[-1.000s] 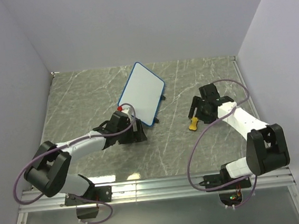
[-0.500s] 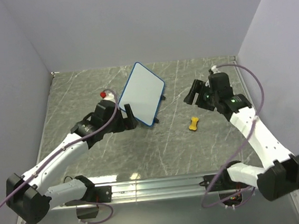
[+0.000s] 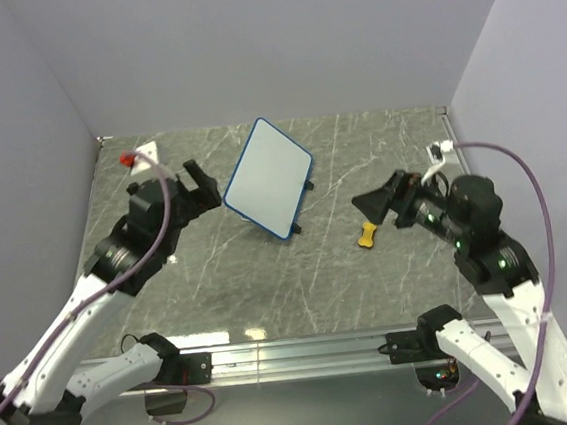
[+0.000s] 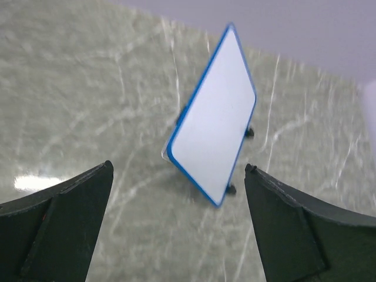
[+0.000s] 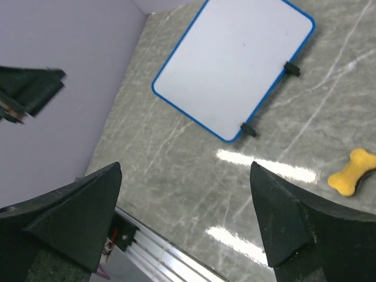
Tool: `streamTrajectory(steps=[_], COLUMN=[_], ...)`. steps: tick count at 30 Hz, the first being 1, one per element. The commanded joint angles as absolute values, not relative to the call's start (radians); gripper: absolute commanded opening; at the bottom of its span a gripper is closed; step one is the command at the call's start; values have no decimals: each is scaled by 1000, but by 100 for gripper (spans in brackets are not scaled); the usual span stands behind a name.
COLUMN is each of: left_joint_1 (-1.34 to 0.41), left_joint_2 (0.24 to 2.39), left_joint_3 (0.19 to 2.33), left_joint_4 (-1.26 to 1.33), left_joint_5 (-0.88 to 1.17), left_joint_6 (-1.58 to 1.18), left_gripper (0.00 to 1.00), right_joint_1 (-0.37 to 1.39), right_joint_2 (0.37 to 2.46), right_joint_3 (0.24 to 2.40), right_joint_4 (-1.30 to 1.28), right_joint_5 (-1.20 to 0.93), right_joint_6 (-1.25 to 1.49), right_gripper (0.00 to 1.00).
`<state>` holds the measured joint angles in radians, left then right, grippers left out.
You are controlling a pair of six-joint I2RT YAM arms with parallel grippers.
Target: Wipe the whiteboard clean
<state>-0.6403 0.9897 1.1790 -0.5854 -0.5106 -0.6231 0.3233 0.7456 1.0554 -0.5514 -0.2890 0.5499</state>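
Left hand [image 3: 200, 183]: released, fingers wide apart, empty, just left of the whiteboard [image 3: 268, 179]; the nearer of the two hands. Whiteboard: mid-rear of the worktop [image 3: 220, 279], long axis running far-right to near-left, blue frame, black feet on its right edge, face plain white with no marks visible. Yellow bone-shaped eraser [image 3: 368, 234]: lies right of the board. Right hand [image 3: 378, 200]: released, empty, near the eraser, well apart from the board.

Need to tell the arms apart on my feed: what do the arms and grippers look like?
The left arm and right arm share white links, black joint housings and a looping mauve cable each. The left gripper and right gripper are black with broad wedge fingers. The left has a red tag near its wrist; the right shows green lights.
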Motion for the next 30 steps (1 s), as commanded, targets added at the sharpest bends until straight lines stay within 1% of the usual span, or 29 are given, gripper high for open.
streamTrajectory(steps=[1, 2, 6, 19, 27, 28, 30], left_joint_1=[-641, -641, -641, -641, -641, -641, -641], left_joint_2=[867, 852, 833, 799, 788, 795, 805], left_joint_3=[1073, 1056, 1042, 954, 897, 891, 849], left_joint_4=[-430, -414, -426, -371, -258, -235, -186], left_joint_5=[-656, -661, -705, -742, -819, -828, -841], left_joint_6=[-546, -543, -555, -505, -384, -380, -339], left_gripper=[99, 99, 99, 99, 99, 99, 95], right_joint_1=[330, 328, 328, 328, 328, 328, 327], right_joint_2=[646, 625, 572, 578, 603, 604, 621], right_joint_3=[950, 910, 884, 868, 884, 887, 899], right_joint_4=[-526, -520, -535, -537, -515, -514, -525], right_joint_5=[-295, -291, -284, -259, -252, -241, -221], right_joint_6=[552, 552, 528, 517, 515, 515, 515], right_gripper=[97, 99, 100, 100, 99, 99, 99])
